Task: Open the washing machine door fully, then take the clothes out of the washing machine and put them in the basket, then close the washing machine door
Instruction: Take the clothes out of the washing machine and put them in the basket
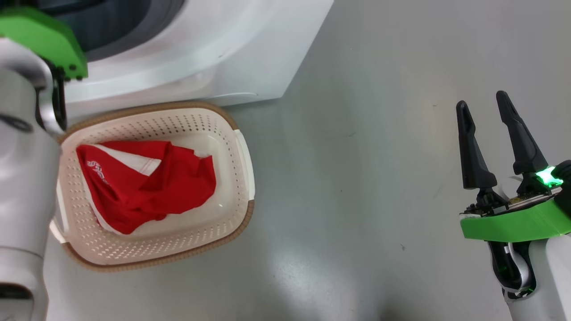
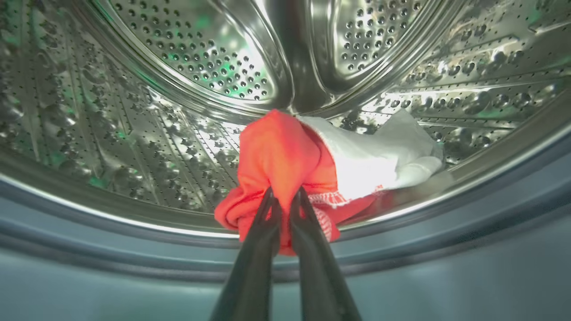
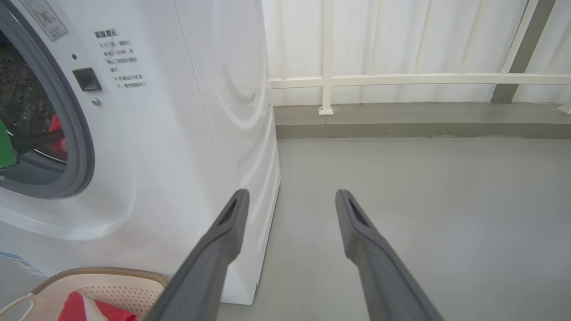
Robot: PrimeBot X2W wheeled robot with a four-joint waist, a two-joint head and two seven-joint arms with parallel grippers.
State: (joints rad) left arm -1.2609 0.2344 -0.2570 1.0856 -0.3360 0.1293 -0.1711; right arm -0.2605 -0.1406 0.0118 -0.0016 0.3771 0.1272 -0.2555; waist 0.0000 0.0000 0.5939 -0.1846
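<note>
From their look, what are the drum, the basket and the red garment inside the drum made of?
The drum: likely stainless steel, mirror-bright, perforated. The basket: moulded plastic, cream, matte, punched with holes; brown woven-look rim, perhaps plastic too. The red garment: soft fabric, probably knit; it folds and bunches.

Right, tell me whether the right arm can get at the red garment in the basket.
Probably yes: the right gripper stands open over the floor, and the red garment lies uncovered in the basket.
</note>
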